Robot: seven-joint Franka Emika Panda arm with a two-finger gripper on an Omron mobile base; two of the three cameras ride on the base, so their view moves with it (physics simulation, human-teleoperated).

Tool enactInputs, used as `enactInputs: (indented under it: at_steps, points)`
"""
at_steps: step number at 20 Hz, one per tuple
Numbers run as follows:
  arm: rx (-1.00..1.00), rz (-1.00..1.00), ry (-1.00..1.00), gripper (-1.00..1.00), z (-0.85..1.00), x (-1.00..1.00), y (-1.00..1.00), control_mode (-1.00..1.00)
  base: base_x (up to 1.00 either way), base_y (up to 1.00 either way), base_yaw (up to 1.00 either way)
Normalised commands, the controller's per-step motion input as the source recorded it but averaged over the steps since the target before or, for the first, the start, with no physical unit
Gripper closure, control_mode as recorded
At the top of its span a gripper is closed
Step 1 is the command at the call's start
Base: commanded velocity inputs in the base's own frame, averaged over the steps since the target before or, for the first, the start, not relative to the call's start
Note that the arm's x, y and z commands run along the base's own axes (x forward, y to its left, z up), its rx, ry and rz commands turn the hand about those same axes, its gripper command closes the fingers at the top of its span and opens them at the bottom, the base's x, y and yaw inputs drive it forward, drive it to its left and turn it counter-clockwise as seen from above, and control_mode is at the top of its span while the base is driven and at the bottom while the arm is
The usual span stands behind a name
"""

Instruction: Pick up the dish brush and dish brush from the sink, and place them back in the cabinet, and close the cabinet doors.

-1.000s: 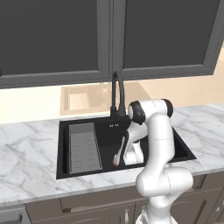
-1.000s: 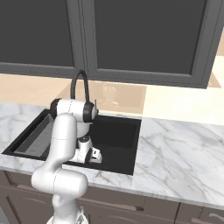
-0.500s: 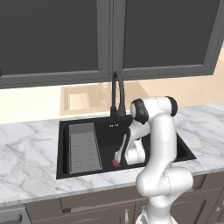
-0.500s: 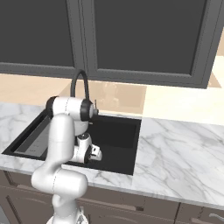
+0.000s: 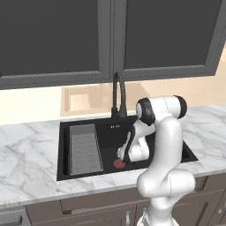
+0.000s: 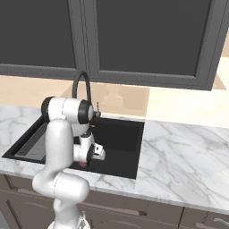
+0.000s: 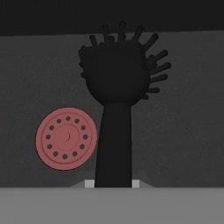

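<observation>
In the hand view a black dish brush (image 7: 116,74) with a bristly round head stands up from between my fingertips. My gripper (image 7: 113,183) is shut on its handle. The brush hangs just above the floor of the black sink (image 7: 183,131), with the red drain disc (image 7: 65,138) beside it. From the base cameras my gripper (image 5: 122,153) (image 6: 86,160) reaches low into the sink (image 5: 101,128) (image 6: 123,134), right over the drain (image 5: 118,163). There the hand hides the brush. The cabinet and its doors are in view.
A grey ribbed rack (image 5: 84,150) fills the left part of the basin. The black arched faucet (image 5: 118,95) (image 6: 82,87) rises behind the hand. Marble counter (image 5: 26,154) (image 6: 183,152) flanks the sink. Dark-panelled wall cabinets (image 5: 53,39) hang overhead.
The arm's upper links have shifted a little. The hand stays low over the drain, still shut on the black brush.
</observation>
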Motion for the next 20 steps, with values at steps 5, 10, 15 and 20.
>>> enactInputs:
  at_steps: [5,10,15,20]
  points:
    - [0.0,0.0,0.0,1.0,0.38,0.0,-0.17,-1.0,0.0,0.0,0.0]
    - [0.0,0.0,0.0,1.0,0.41,0.0,-0.18,-1.0,0.0,0.0,0.0]
    - [0.0,0.0,0.0,1.0,0.43,0.0,-0.18,-1.0,0.0,0.0,0.0]
    - [0.0,0.0,0.0,1.0,0.42,0.0,-0.22,-1.0,0.0,0.0,0.0]
